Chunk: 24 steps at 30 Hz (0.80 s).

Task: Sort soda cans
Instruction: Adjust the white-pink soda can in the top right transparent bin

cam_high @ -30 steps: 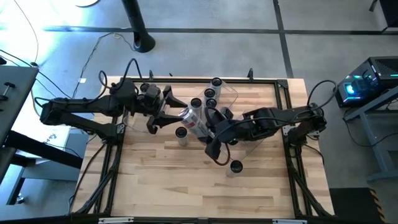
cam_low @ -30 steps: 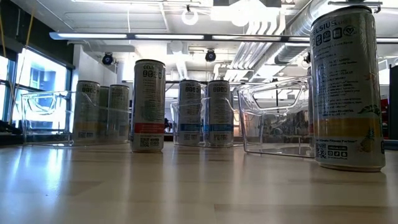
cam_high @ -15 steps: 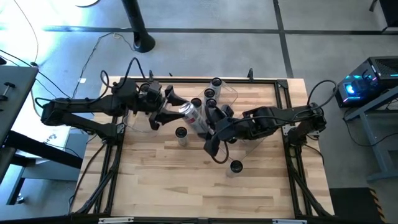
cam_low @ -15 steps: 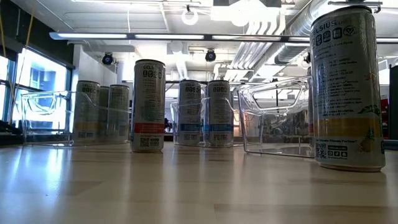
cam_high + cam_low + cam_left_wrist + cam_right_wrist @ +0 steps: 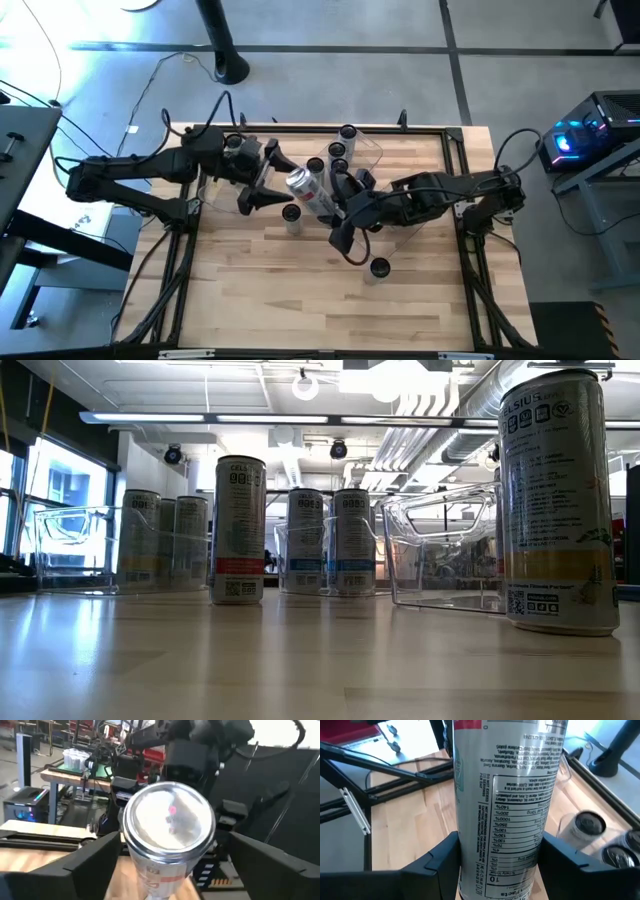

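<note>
A: So, bins first — what's in them?

B: Low view: left clear bin (image 5: 80, 550) has three cans (image 5: 140, 540) standing in it. Middle bin (image 5: 290, 555) has two more cans (image 5: 328, 542), blue band low on the label. Right clear bin (image 5: 445, 550): contents unclear through the plastic. High view shows dark can tops (image 5: 338, 152) clustered in the bin (image 5: 368, 150) at the tabletop's far edge.

A: Loose cans?

B: Red-banded can (image 5: 240, 530) upright on the tabletop (image 5: 300, 660) in front of the bins, apart from them. Another can (image 5: 558, 500) stands close to the low camera; from above it sits near the front, right of centre (image 5: 380, 267).

A: Hands?

B: Right hand (image 5: 495, 865) is clamped on a can (image 5: 310, 192), fingers on both sides of it, held tilted above mid-tabletop. Left hand (image 5: 262, 185) is spread wide just beside that can's top end; its fingers (image 5: 95, 860) flank the silvery lid (image 5: 170, 822) without touching.

A: Anything under the held can?

B: One upright can (image 5: 292, 213) on the wood, just beside it from above.
</note>
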### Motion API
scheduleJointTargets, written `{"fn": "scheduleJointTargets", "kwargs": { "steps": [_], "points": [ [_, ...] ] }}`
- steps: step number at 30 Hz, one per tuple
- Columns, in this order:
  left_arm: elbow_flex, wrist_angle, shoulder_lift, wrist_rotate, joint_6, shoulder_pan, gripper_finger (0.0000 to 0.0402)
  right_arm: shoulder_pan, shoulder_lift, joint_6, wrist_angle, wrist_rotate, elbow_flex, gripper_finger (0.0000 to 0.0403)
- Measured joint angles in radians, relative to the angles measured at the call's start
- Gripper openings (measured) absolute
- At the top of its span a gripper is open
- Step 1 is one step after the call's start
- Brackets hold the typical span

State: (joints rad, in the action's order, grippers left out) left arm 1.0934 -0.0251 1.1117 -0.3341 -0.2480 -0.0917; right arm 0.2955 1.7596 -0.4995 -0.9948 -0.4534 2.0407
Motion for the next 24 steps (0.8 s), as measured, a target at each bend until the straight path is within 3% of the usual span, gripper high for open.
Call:
{"fn": "scheduleJointTargets", "kwargs": {
  "steps": [4, 10, 24],
  "points": [
    [0.013, -0.03, 0.0, 0.006, 0.022, 0.003, 0.0375, -0.001, 0.0, 0.037, 0.049, 0.016, 0.0, 0.0197],
    [0.013, -0.083, 0.0, 0.007, -0.063, 0.003, 0.0376, -0.014, 0.001, 0.08, 0.1, 0.01, 0.0, 0.0197],
    [0.015, -0.177, 0.046, 0.016, -0.04, 0.007, 0.0376, -0.044, 0.022, 0.166, 0.211, 0.03, 0.0, 0.0197]
  ]
}}
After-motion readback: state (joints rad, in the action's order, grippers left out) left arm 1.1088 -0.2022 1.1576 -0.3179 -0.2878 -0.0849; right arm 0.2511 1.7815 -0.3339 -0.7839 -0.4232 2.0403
